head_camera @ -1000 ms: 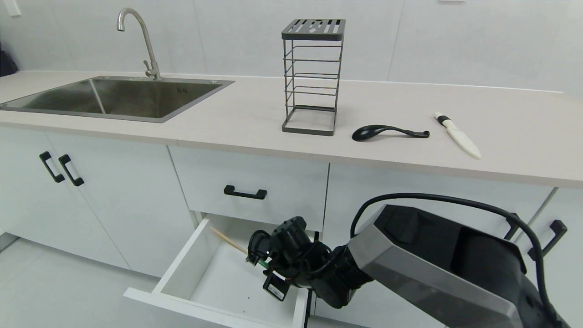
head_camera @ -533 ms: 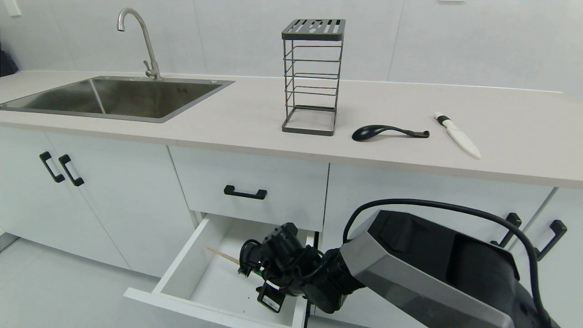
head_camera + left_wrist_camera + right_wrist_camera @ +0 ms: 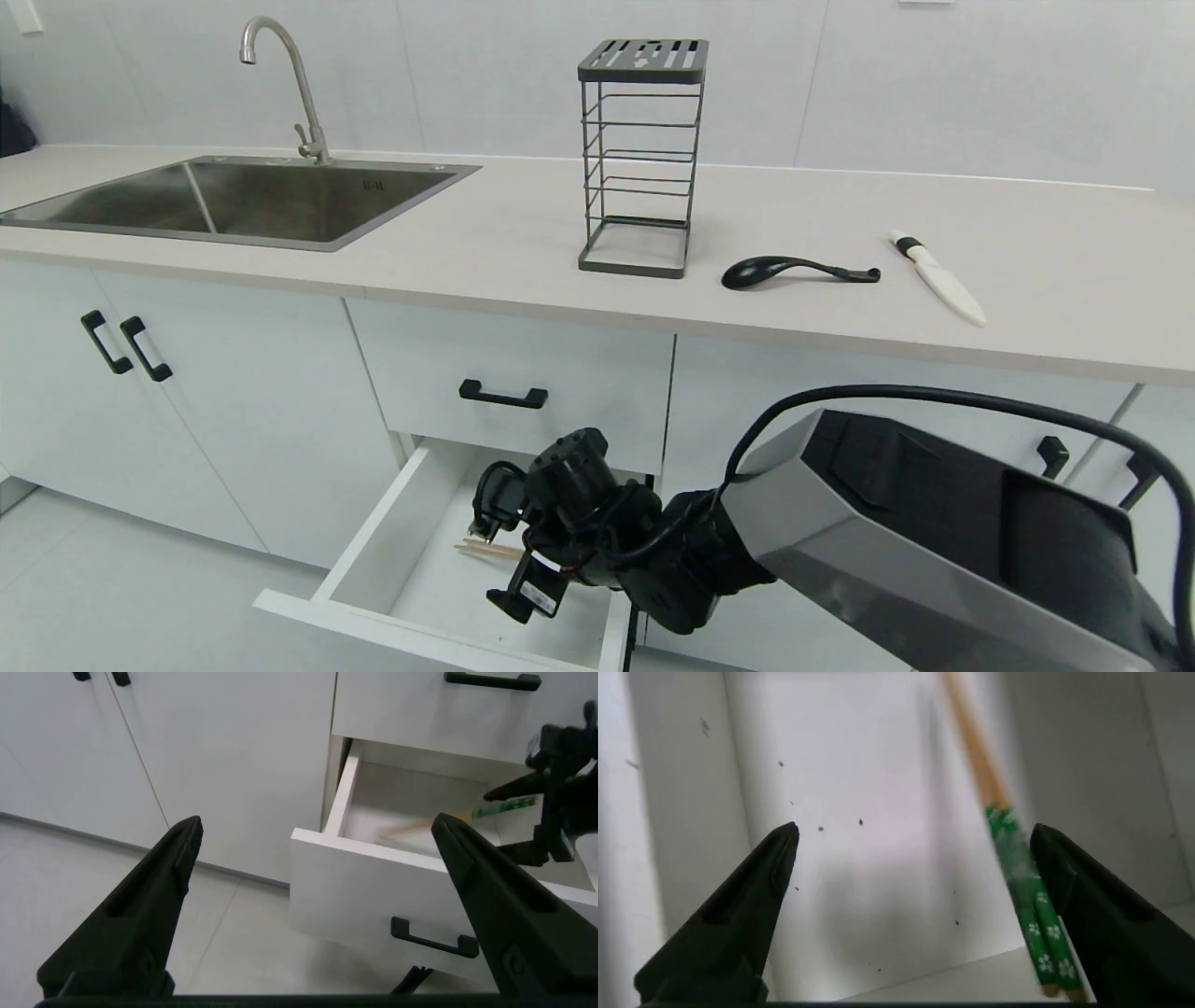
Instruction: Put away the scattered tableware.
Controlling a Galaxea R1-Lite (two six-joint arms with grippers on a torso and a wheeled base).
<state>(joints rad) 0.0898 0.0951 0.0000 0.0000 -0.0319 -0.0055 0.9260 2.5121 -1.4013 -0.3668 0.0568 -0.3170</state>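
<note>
A pair of wooden chopsticks (image 3: 487, 551) with green patterned ends (image 3: 1022, 901) is falling loose to the floor of the open white drawer (image 3: 373, 534). My right gripper (image 3: 497, 562) is open inside the drawer just above them, jaws wide apart (image 3: 913, 835). On the counter lie a black spoon (image 3: 798, 271) and a white knife (image 3: 936, 277) with a black band. My left gripper (image 3: 316, 831) is open and holds nothing. It hangs in front of the cabinet, facing the drawer (image 3: 374, 873), the chopsticks (image 3: 425, 829) and the right gripper (image 3: 553, 793).
A dark wire rack (image 3: 640, 159) stands on the counter left of the spoon. A steel sink (image 3: 243, 196) with a faucet (image 3: 294, 79) is at the far left. A shut drawer with a black handle (image 3: 502, 396) sits above the open one.
The right gripper held the chopsticks tilted up, then moved slightly higher in the drawer and opened. The chopsticks are now falling to the drawer floor.
</note>
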